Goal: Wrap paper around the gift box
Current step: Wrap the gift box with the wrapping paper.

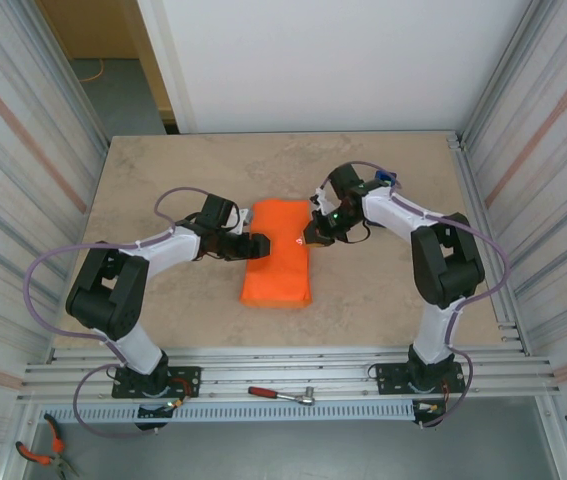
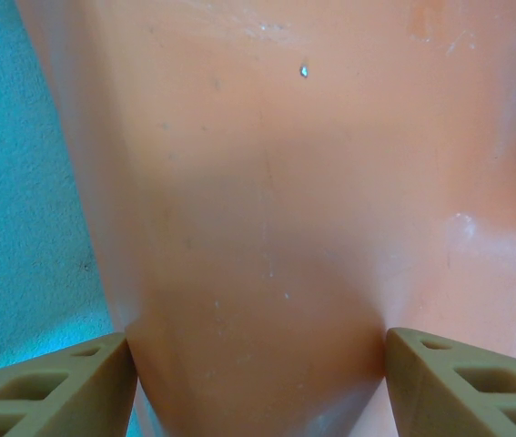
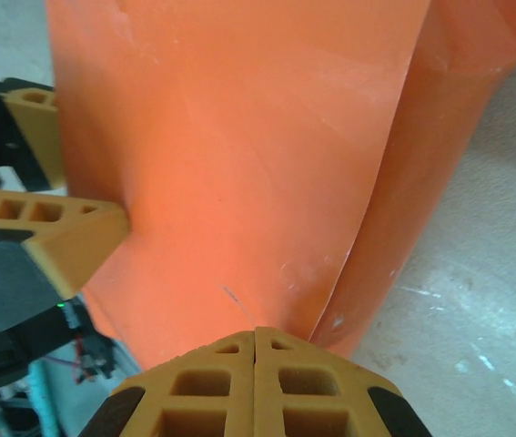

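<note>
At mid-bench (image 1: 393, 300), your left gripper (image 1: 253, 246) straddles the folded paper (image 1: 278, 265), jaws wide and bearing on both sides to steady it. Your right gripper (image 1: 313, 235), shut tight, pushes at its right side, likely keeping the wrap closed. The gift box is hidden, presumably inside.

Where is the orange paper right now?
In the top view the paper lies folded at mid-table, with the left gripper at its left edge and the right gripper at its upper right edge.
</note>
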Controlling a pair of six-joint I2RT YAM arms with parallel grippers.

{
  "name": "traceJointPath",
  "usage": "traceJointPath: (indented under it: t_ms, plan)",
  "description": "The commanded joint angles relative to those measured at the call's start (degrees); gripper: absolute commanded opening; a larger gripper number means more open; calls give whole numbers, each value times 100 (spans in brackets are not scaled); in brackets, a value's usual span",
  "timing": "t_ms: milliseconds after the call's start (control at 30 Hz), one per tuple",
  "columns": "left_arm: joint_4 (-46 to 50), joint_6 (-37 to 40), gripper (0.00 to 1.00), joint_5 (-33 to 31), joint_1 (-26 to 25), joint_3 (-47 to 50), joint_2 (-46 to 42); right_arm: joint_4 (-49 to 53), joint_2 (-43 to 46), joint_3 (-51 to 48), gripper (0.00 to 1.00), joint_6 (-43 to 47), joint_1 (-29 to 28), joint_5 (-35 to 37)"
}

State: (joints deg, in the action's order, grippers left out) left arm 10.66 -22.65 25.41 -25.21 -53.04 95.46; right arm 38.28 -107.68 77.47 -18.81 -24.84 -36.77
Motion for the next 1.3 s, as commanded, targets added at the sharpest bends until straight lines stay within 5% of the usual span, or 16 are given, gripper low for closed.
traceJointPath:
  t_ms: [0, 400, 767, 1267]
  plan:
    - [595, 190, 70, -906, -94, 234, 349, 581, -235, 249, 0, 416, -138, 654]
    - [594, 180, 70, -915, -98, 237, 351, 785, -256, 365, 0, 470, -341, 1046]
    - [591, 174, 69, -941, -102, 259, 357, 735, -85, 455, 18, 343, -362, 1091]
    - [604, 165, 67, -961, -114, 270, 368, 707, -9, 467, 21, 273, -363, 1132]
